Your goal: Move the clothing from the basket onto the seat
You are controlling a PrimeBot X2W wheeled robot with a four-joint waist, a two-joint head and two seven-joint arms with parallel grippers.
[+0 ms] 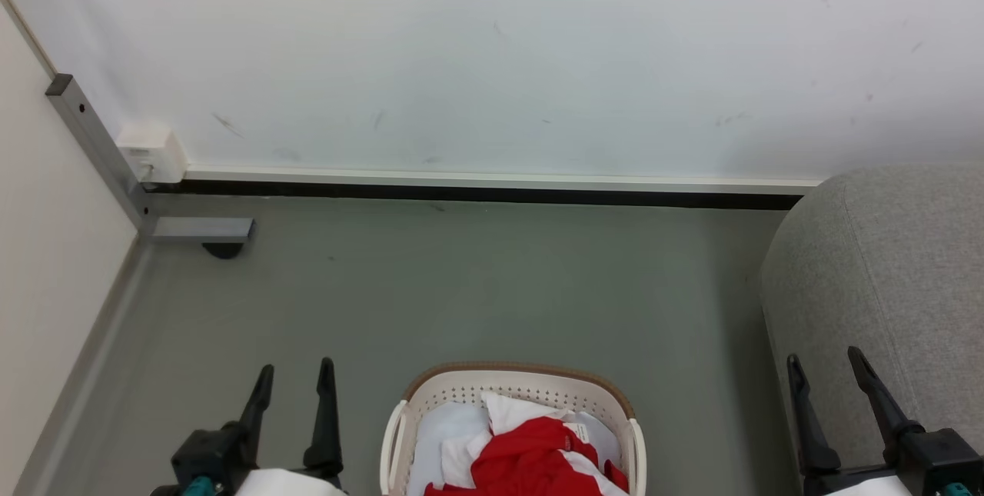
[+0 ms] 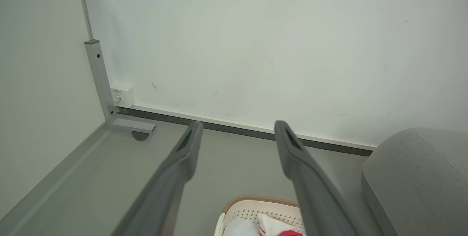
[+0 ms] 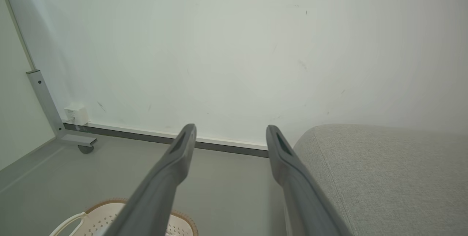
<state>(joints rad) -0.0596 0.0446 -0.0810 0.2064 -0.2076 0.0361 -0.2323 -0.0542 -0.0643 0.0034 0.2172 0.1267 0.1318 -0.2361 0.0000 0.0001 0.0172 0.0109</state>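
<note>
The clothing (image 1: pixel 530 461) in the basket (image 1: pixel 461 392) on the floor (image 1: pixel 461 288), seat (image 1: pixel 884 273) to its right, wall (image 1: pixel 492 58) behind.

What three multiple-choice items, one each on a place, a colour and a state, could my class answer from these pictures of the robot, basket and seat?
1. Where does the basket stand relative to the seat?
A. On top of it.
B. On the floor, to its left.
C. Behind it, against the wall.

2. What colour is the jersey in the basket?
A. Green.
B. Black.
C. Red with white trim.

3. What state are the left gripper and right gripper in?
A. Both open and empty.
B. Both shut on the basket.
C. Left shut on the jersey.

Answers: B, the head view shows the basket on the grey floor beside the seat. C, red folds with white edging lie in the basket. A, both stand spread with nothing between them.
</note>
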